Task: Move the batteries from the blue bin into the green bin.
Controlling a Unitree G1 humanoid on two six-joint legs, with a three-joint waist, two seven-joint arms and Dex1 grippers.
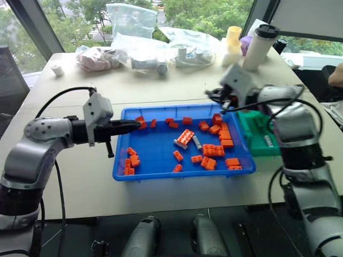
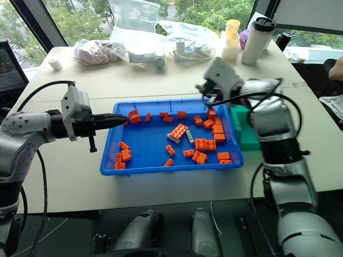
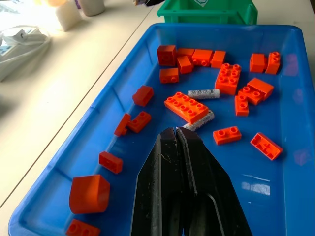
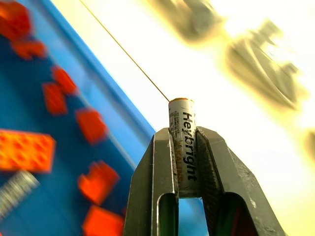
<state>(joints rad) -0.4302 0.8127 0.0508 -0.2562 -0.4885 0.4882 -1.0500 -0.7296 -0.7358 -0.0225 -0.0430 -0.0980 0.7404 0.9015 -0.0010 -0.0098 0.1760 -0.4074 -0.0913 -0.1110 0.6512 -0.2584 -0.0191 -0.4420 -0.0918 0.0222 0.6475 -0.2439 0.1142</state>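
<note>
- Head views: right gripper (image 2: 206,88) is over the blue bin's (image 1: 155,174) far edge, beside the green bin (image 1: 262,142). Left gripper (image 1: 131,126) hovers pinched, empty, over the far-left corner. Two batteries (image 1: 196,142) lie among orange bricks (image 1: 213,150).
- Left wrist view: both are silvery-grey, finger-thin, one touching a long brick. Likely light, stiff, smooth, apt to roll; pinch mid-length, across the barrel.
- Right wrist view: jaws clamp a held battery (image 4: 183,142) at its middle, printed end protruding.

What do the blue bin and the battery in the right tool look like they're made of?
Blue bin: likely glossy moulded plastic, with light reflecting off its floor. Battery: probably metal under a printed silvery wrapper, with a coppery end rim.
</note>
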